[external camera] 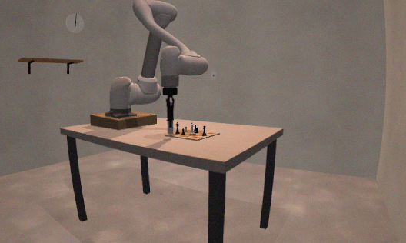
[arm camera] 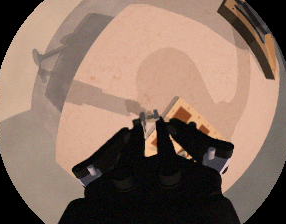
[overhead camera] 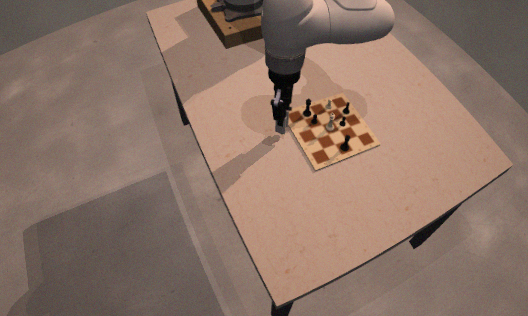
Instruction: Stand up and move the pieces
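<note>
The claw point(overhead camera: 280, 119) is closed narrowly on a small pale chess piece point(overhead camera: 280, 128), which is held upright between the fingers. This piece is judged to be the one taken from A4. It is kept low over the bare surface point(overhead camera: 364, 210), just beside the board point(overhead camera: 334, 131), on the side of the board that faces the table's long left edge, as seen from the top camera. Whether the foot of the piece already touches the surface cannot be told from any view.

The step in hand seems to be the setting down of this piece on the surface. To do it well, the claw should be lowered straight, without tilt, until the foot rests flat. Only then should the fingers be opened, and slowly, so that the piece is not pulled over by one finger. The claw should afterwards be lifted straight up before any sideways travel, because the nearest dark piece point(overhead camera: 307, 107) stands close to that edge of the board.

On the board several dark pieces and a taller pale piece point(overhead camera: 330, 121) are seen standing. The letters on the rim are too small to be read, so the piece on A2 cannot be pointed out with certainty. The second move is judged as not yet begun.
</note>
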